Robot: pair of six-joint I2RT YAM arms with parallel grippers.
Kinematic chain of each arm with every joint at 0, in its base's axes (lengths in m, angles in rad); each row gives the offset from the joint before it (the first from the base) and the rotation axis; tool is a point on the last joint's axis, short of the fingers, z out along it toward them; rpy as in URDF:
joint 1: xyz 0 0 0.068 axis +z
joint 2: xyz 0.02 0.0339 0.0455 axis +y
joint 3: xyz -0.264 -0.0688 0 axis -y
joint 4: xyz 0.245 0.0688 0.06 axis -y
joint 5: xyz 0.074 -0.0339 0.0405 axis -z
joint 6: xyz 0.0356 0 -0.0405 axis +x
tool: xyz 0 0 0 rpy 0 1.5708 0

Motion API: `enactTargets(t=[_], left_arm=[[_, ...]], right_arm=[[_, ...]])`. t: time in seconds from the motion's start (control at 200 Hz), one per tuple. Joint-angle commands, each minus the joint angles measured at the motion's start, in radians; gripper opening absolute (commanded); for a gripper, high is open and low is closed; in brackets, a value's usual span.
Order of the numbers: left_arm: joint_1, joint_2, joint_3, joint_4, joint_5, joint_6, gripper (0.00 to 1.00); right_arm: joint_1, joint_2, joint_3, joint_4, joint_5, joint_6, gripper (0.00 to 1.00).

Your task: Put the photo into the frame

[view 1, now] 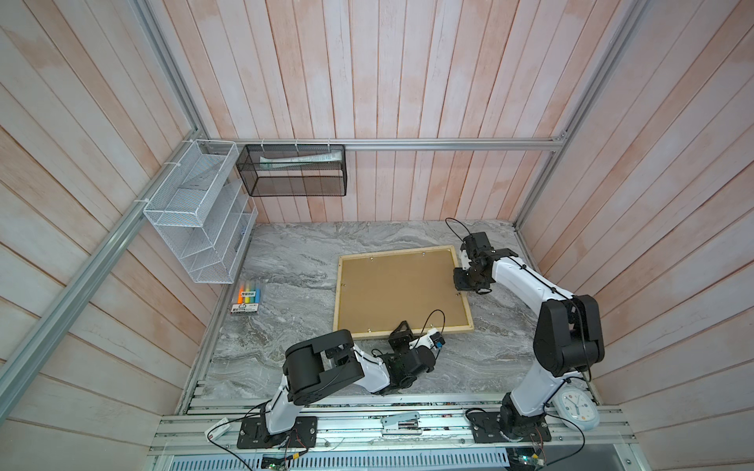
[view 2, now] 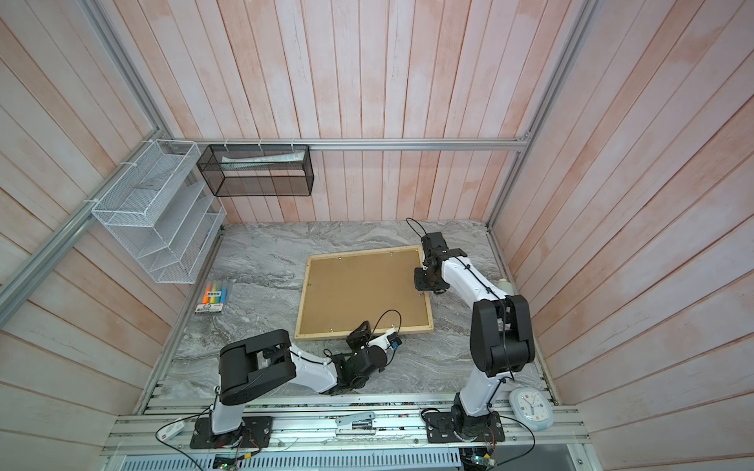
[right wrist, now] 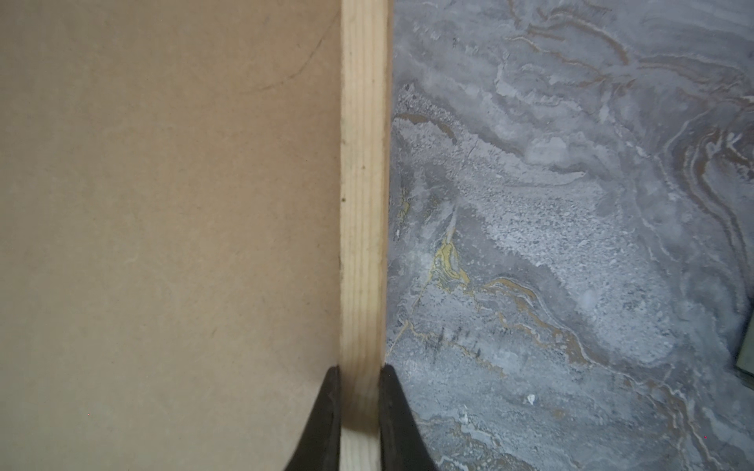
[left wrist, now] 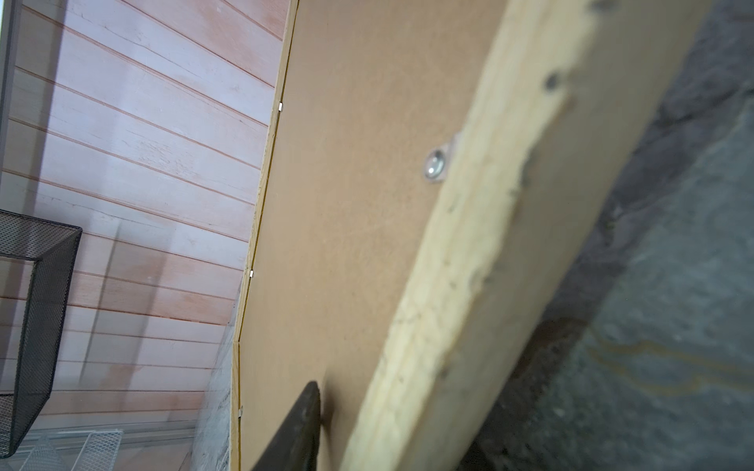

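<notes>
Starting at the left edge of the desk [view 1: 293, 261], grey and marble-patterned, I see a flat pack of coloured highlighter pens [view 1: 247, 297], well apart from the work. Next comes my left gripper [view 1: 410, 333], low at the near rail of the pale wooden picture frame [view 1: 337, 297]. The left wrist view clearly shows only one dark finger [left wrist: 298, 420], resting on the plain brown backing board [view 1: 400, 291] just inside that rail. Its partner barely shows, but that hand is partly open, though I cannot tell whether it is closing.

The frame lies face down, near the middle of the desk, with the board filling its opening. A small silver metal tab [left wrist: 435, 167] reaches from the rail onto the board. The autumn forest photo shows in no view. It may sit under the board, but I cannot confirm that.

At the frame's right rail, my right gripper [right wrist: 361, 369] is clenched on the wood, with one finger on the board side and one on the desk side.

My worry is uneven handling. With only thin strips to hold, a lift from one side could twist the frame or let it slip. If any tab is loose, the board could drop out and the print with it. The left finger could also scrape or snag on the board.
</notes>
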State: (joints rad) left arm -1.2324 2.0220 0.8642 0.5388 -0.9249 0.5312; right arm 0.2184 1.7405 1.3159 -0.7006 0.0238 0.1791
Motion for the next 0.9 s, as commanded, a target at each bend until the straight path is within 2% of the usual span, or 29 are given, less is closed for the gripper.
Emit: enactTargets(t=[0.0,0.1,0.25,0.57,0.755,0.895], left_arm=[[0.008,0.011,0.021,0.039,-0.028,-0.001,0.36],[0.01,0.012,0.021,0.038,-0.028,0.001,0.28],[0.016,0.006,0.036,0.0,-0.041,-0.011,0.18],[0.039,-0.037,0.056,-0.077,-0.042,-0.054,0.08],[0.051,-0.043,0.151,-0.273,-0.029,-0.107,0.05],[0.062,-0.058,0.179,-0.294,-0.085,-0.082,0.04]], right_arm=[[0.005,-0.047,-0.003,0.004,-0.016,-0.003,0.04],[0.004,-0.055,-0.009,0.01,-0.014,-0.003,0.07],[-0.009,-0.087,-0.021,0.027,-0.02,0.003,0.17],[-0.078,-0.253,-0.093,0.116,-0.005,0.051,0.32],[-0.134,-0.406,-0.208,0.254,0.006,0.1,0.35],[-0.206,-0.487,-0.262,0.302,-0.056,0.121,0.35]])
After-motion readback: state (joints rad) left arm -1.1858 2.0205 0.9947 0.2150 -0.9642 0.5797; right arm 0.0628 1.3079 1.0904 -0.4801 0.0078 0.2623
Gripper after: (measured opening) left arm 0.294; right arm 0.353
